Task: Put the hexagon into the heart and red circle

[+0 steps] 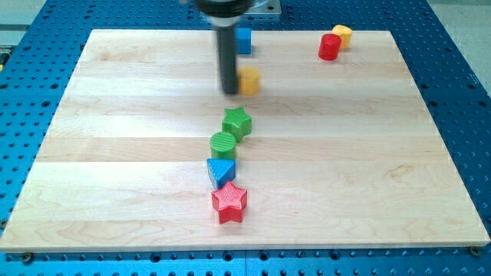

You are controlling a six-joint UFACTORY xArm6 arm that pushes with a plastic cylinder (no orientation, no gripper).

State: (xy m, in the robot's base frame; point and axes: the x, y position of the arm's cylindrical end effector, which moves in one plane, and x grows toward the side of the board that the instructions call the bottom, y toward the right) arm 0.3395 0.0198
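A yellow hexagon (249, 80) lies in the upper middle of the wooden board. My tip (229, 91) touches its left side. A red circle (329, 47) and a yellow heart (342, 35) sit close together at the view's top right. The rod comes down from the top middle and hides part of a blue block (243, 41) behind it.
A green star (237, 123), a green circle (223, 143), a blue triangle (222, 172) and a red star (229, 202) form a column down the board's middle. The board (115, 153) rests on a blue perforated table.
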